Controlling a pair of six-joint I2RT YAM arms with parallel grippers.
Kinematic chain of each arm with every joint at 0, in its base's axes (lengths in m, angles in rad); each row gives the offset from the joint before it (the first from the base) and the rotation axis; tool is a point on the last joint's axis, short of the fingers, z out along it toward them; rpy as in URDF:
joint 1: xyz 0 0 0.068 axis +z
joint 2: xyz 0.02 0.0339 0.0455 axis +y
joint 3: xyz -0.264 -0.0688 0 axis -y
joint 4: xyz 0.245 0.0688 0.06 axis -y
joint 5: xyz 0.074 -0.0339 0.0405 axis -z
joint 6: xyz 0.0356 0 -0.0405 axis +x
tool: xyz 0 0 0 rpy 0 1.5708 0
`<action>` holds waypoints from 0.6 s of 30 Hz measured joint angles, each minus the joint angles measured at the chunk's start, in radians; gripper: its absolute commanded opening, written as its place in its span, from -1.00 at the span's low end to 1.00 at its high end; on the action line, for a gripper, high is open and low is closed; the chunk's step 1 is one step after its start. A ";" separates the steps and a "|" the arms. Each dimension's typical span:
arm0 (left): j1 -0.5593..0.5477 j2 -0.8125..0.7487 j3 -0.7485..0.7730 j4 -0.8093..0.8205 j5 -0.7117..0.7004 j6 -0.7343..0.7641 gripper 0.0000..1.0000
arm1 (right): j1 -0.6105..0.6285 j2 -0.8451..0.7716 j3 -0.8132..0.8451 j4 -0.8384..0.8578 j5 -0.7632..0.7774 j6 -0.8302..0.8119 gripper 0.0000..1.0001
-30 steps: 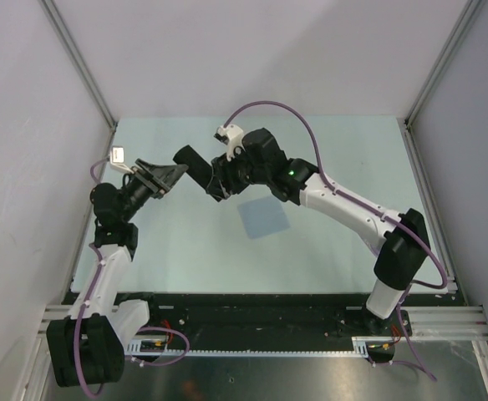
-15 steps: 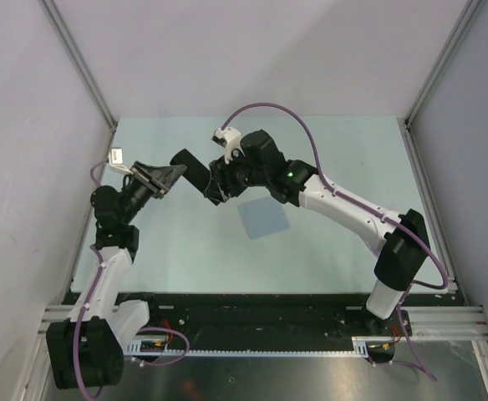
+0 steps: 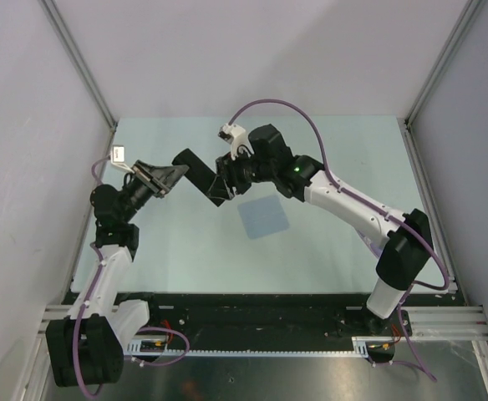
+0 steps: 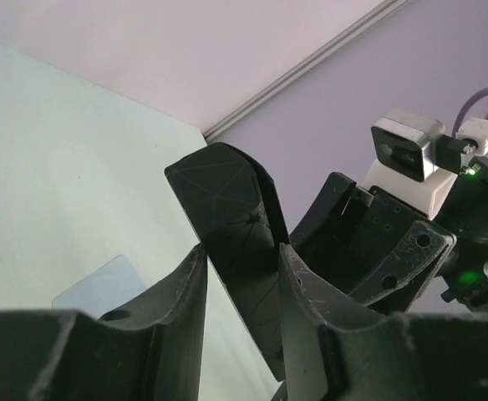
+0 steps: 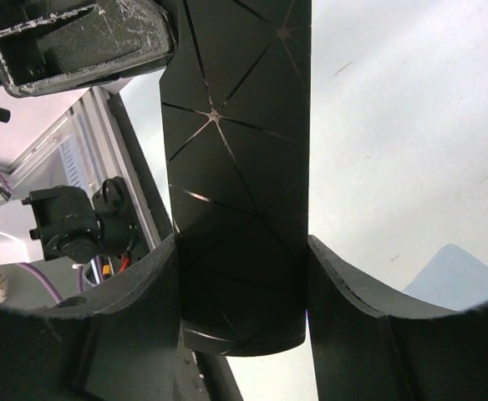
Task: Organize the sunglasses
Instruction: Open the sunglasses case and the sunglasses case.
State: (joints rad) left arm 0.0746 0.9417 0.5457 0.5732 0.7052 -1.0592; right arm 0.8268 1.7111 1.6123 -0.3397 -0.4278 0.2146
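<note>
Two robot arms hold a black case (image 3: 195,167) in the air above the desk (image 3: 336,167). The left fingers (image 4: 177,292) and right fingers (image 5: 135,309) each clamp one end, probably to steady it for opening. The sunglasses are not visible. A blue cloth (image 3: 263,217) lies beneath.

There is one black case (image 3: 198,171), oblong in shape. One light blue cloth (image 3: 262,218) lies near the middle of the one table (image 3: 336,242). Two robot arms stand at the table's near edge: the left arm (image 3: 110,259) and the right arm (image 3: 353,209). Each carries one gripper, so there are two: the left gripper (image 4: 242,251) and the right gripper (image 5: 242,242).
</note>
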 measured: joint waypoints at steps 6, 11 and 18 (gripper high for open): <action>0.000 0.008 0.013 0.000 0.044 0.033 -0.99 | -0.014 -0.003 0.000 -0.019 -0.045 0.013 -0.48; 0.001 0.020 0.057 0.001 0.116 0.077 -0.99 | -0.041 -0.025 0.000 -0.022 -0.117 0.042 -0.48; 0.005 0.024 0.092 0.030 0.209 0.121 -0.99 | -0.063 -0.077 -0.017 -0.022 -0.180 0.049 -0.50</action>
State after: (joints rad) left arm 0.0799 0.9653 0.6376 0.6033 0.9142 -0.9386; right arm 0.7639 1.6344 1.5955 -0.3618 -0.6079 0.2638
